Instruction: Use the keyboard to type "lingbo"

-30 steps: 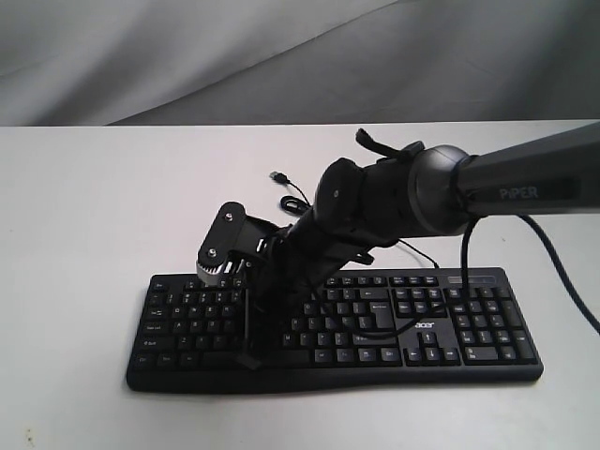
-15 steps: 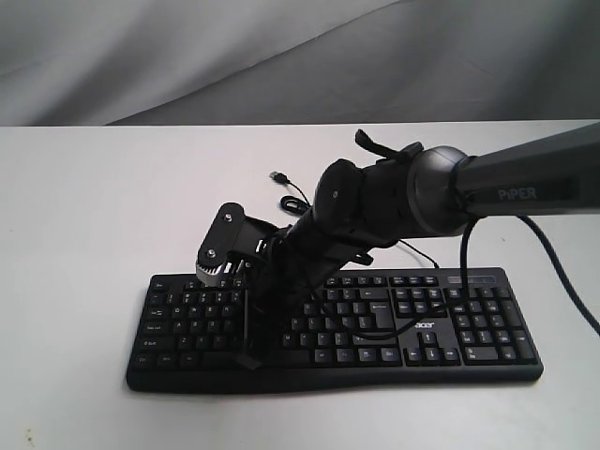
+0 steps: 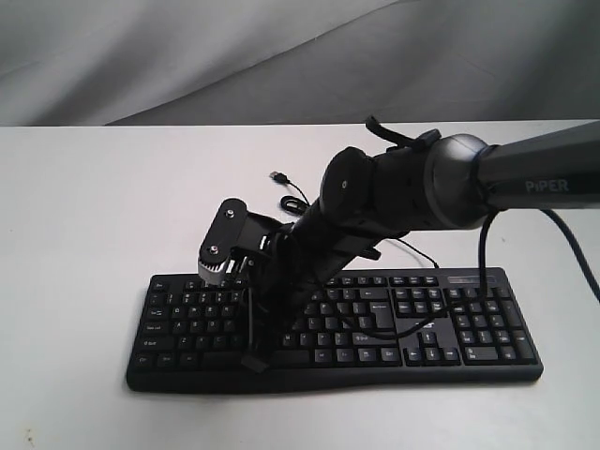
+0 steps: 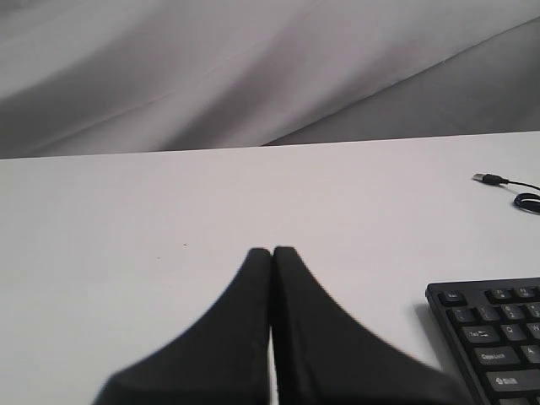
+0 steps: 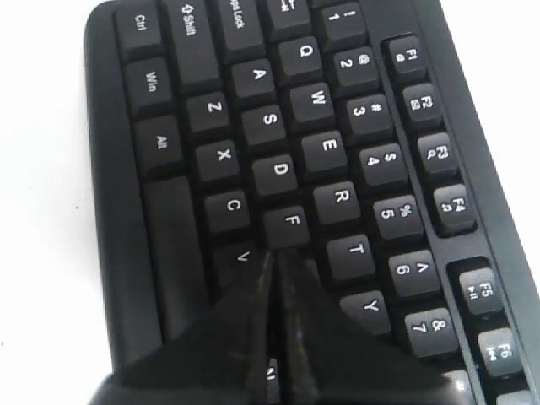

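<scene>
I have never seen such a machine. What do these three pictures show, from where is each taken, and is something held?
This is a robot with two arms, each ending in a two-fingered gripper. One camera stands off the arms: it shows the right arm bent over a black keyboard on a white table. The other two cameras sit on the wrists. The right gripper is shut, holds nothing, and points near the F key. The left gripper, also shut and empty, is above the table beside the keyboard. The cable's USB plug lies loose.
</scene>
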